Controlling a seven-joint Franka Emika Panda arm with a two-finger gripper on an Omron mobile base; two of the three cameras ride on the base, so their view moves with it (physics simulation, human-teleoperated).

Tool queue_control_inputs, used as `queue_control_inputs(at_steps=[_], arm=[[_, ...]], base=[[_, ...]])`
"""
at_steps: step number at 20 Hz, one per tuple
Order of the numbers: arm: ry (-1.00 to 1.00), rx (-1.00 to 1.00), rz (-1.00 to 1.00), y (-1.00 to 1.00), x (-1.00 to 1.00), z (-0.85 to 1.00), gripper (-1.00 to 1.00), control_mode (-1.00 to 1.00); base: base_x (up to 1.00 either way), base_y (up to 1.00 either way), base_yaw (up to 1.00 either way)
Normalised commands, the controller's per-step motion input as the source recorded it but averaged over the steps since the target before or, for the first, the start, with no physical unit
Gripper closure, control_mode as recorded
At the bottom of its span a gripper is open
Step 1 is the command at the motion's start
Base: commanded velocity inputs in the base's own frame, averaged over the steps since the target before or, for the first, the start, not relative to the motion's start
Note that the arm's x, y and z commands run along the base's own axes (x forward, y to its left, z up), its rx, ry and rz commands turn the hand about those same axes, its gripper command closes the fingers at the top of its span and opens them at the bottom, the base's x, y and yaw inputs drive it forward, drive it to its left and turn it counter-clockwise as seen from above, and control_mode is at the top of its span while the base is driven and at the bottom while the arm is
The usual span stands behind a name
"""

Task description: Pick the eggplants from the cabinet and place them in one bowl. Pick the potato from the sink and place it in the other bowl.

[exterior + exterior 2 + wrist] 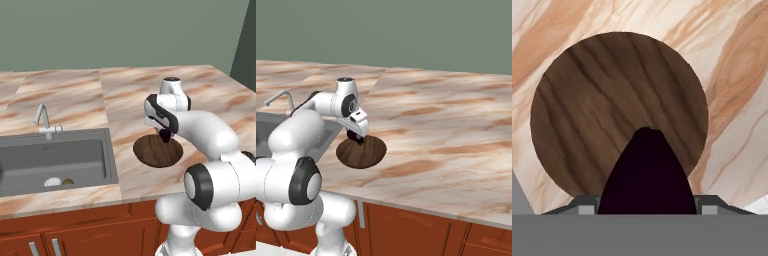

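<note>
Dark purple eggplant fills the near foreground of the hand view, clenched in the claw and hanging just above the wide brown wooden bowl on the marble worktop. Off to the left, the sink holds the potato beside a small white round thing, under the faucet.

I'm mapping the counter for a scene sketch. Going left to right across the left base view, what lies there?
Slim silver faucet → small white round object → olive-brown potato, both in the dark grey sink → wide dark wooden bowl.
</note>
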Motion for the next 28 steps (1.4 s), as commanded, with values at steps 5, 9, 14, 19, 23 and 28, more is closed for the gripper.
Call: queue_control_inputs(at_steps=[5,9,14,19,23,28], arm=[[-0.03,0.0,-0.01,0.0,0.01,-0.18,1.0,-1.0],[-0.02,0.0,-0.01,0.0,0.03,-0.17,1.0,-1.0],[-0.02,0.0,0.0,0.0,0.06,-0.15,1.0,-1.0],[-0.03,0.0,0.0,0.0,0.07,-0.14,1.0,-1.0],[-0.05,0.0,0.0,0.0,0.11,-0.12,1.0,-1.0],[-0.07,0.0,0.0,0.0,0.1,-0.11,1.0,-1.0]], base=[[0.0,0.0,0.0],[0.0,0.0,0.0],[0.0,0.0,0.0],[0.0,0.0,0.0],[0.0,0.0,0.0],[0.0,0.0,0.0]])
